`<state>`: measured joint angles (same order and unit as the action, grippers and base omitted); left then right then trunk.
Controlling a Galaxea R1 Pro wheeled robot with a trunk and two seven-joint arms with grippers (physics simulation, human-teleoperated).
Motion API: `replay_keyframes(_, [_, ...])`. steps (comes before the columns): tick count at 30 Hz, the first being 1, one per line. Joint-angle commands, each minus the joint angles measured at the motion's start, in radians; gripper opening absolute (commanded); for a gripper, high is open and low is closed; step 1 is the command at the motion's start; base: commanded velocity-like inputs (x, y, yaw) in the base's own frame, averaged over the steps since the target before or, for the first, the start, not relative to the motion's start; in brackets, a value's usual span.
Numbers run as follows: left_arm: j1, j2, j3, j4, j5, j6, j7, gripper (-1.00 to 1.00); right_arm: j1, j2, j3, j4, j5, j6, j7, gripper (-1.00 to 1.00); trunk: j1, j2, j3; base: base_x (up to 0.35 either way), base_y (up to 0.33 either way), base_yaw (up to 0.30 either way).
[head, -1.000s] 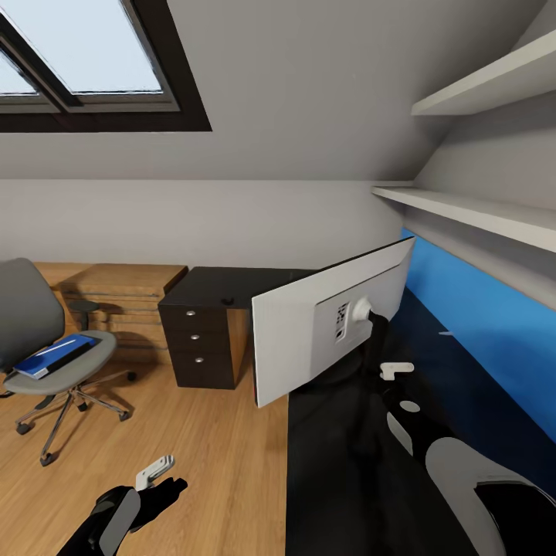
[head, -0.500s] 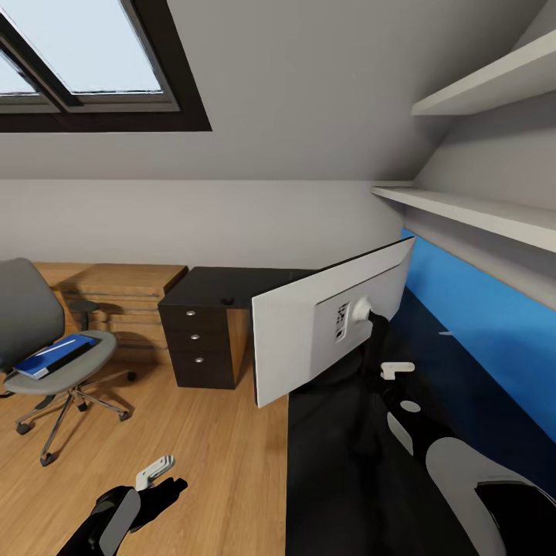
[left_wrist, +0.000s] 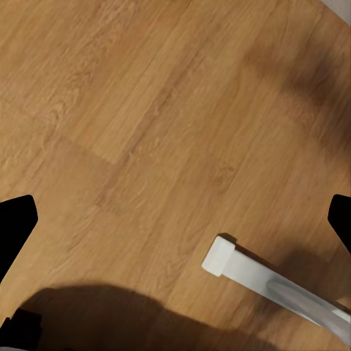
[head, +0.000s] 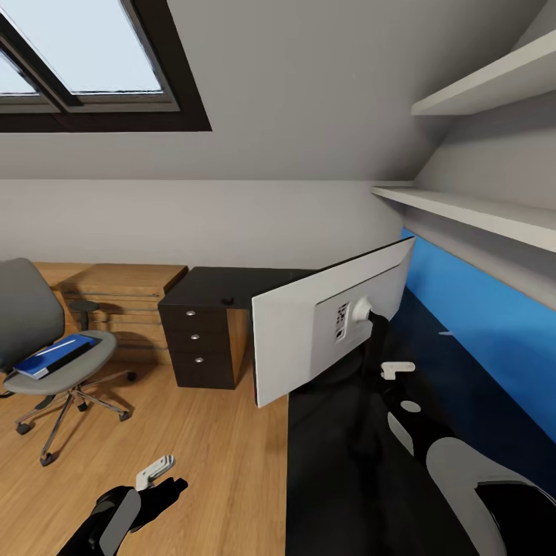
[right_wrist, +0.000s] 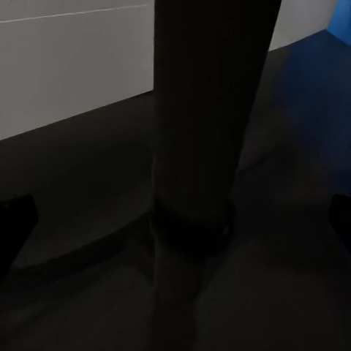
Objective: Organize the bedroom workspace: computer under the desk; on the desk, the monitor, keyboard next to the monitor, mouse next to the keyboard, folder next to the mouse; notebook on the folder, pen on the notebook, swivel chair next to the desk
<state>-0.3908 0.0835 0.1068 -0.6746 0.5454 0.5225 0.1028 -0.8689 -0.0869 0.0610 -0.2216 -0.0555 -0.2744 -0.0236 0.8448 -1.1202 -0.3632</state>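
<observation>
The monitor [head: 332, 332] stands on the glossy black desk [head: 340, 463] with its white back toward me. My right gripper [head: 380, 349] is at its stand; in the right wrist view the dark stand column [right_wrist: 205, 110] rises between my wide-open fingertips [right_wrist: 16, 219]. My left gripper [head: 166, 486] hangs open over the wood floor [left_wrist: 146, 110]. The grey swivel chair [head: 31, 324] stands at the left, away from the desk, with the blue folder [head: 66, 357] on its seat and a slim white pen [head: 55, 349] on top. A small black lump [head: 228, 300], possibly the mouse, lies on the desk's far wing. Computer, keyboard and notebook are out of view.
Black drawers [head: 199, 340] carry the desk's far wing, with low oak shelving [head: 116, 297] beside them. A blue wall panel [head: 479, 316] and white shelves [head: 471, 212] run along the right wall. A pale rounded bar [left_wrist: 270, 281] lies across the floor near my left gripper.
</observation>
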Motion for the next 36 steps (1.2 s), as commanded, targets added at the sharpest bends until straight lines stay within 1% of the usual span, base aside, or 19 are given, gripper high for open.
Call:
replay_keyframes(1, [-0.001,0.0,0.001,-0.002,0.01,0.005,0.008,1.0,-0.001,-0.001,0.007,0.001,-0.006,-0.003,-0.002,1.0,0.0,-0.001,-0.001,0.0,0.0,0.0])
replay_keyframes(24, [0.0,-0.001,0.0,-0.002,0.008,-0.001,0.008,1.0,-0.001,-0.004,0.007,0.002,-0.006,-0.005,-0.003,1.0,0.0,-0.001,-0.001,0.022,-0.018,0.0])
replay_keyframes(36, [-0.001,-0.001,-0.001,-0.002,0.008,-0.002,0.008,1.0,-0.001,-0.003,0.007,0.002,-0.006,-0.005,-0.002,1.0,0.0,-0.001,-0.001,0.099,0.0,0.0])
